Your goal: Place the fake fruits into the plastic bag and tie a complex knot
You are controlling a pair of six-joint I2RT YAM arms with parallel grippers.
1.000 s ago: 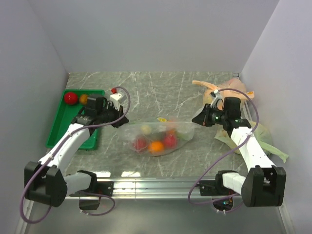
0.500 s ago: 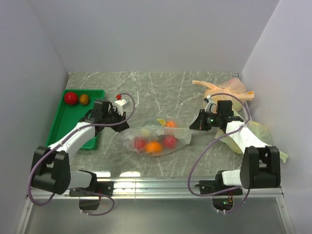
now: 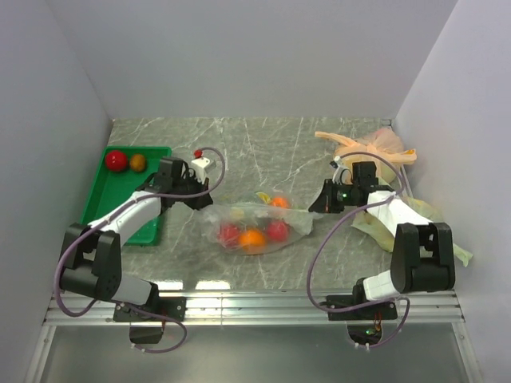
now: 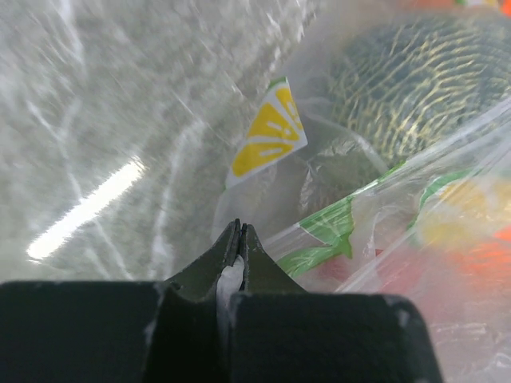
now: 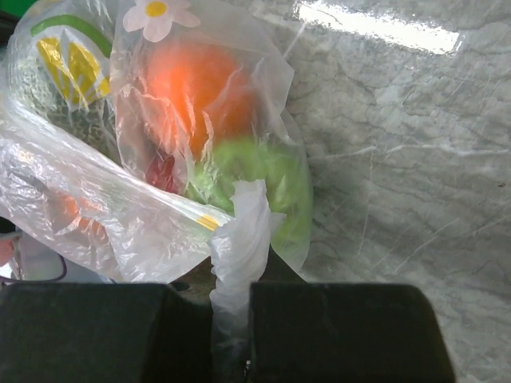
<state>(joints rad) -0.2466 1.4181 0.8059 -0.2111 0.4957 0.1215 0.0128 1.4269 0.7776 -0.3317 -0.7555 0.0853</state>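
The clear plastic bag lies on the table between my two arms. Inside it show red, orange and light green fake fruits, plus a larger dull green round piece. My left gripper is at the bag's left end. In the left wrist view the left gripper is shut on a thin strip of the bag's plastic. My right gripper is at the bag's right end. In the right wrist view the right gripper is shut on a twisted handle loop.
A green tray at the left holds a red ball and an orange ball. An orange-tinted bag sits at the back right. A pale green bag lies along the right wall.
Both grippers have come down, still holding the bag's ends. Both forearms have swung toward the back. The bag has kept about the same shape, and an orange fruit still sits at its far side.
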